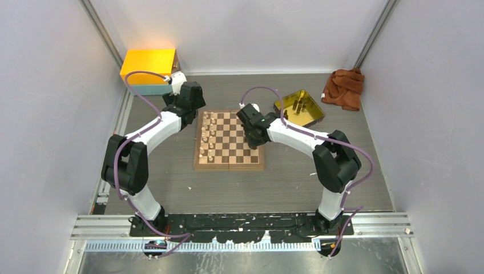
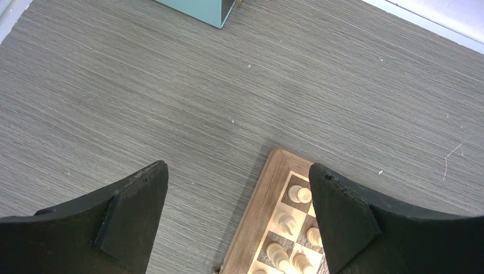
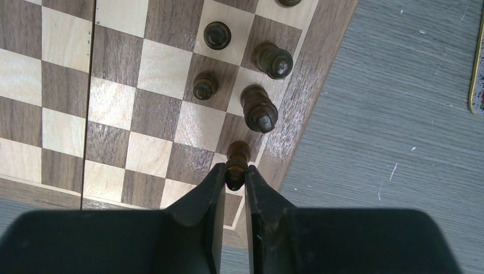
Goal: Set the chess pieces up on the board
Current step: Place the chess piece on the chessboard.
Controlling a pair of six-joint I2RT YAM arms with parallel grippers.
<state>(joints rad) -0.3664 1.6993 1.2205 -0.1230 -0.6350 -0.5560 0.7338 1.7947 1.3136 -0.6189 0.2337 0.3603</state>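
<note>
We see the board (image 1: 229, 141) flat mid-table, pale cream pieces (image 1: 210, 137) upright along its left side, dark brown pieces (image 3: 259, 108) upright near its right edge, another dark piece (image 3: 237, 155) pinched between the right fingers (image 3: 201, 197).

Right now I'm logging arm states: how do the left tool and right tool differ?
The left tool is open and empty; the right tool is shut on a dark piece. The left tool is over the table beside the board's corner by the cream pieces; the right tool is over the board's edge by other dark pieces. Both are black; the right points mostly downward, the left slants well off that.
</note>
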